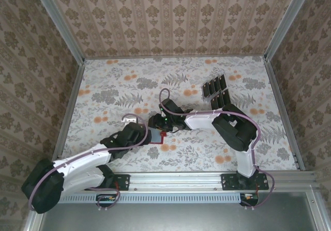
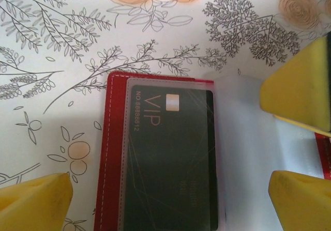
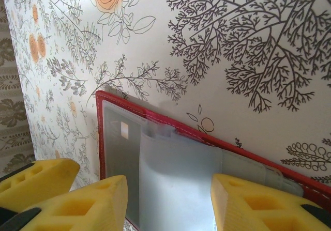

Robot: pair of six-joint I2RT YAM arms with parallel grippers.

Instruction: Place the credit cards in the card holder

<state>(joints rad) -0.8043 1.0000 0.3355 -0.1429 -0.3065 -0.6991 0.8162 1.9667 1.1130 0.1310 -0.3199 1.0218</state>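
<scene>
left tool spread wide, right tool half-parted

You're working in a robot test cell dressed up to look homely, not in a real room. The walls are flat panels of damask wallpaper slotted into bare aluminium posts. The table wears a printed floral sheet (orange roses, grey ferns). Your left arm and right arm are bolted to a slotted aluminium rail at the near edge, with loose cables looping beneath it.
</scene>
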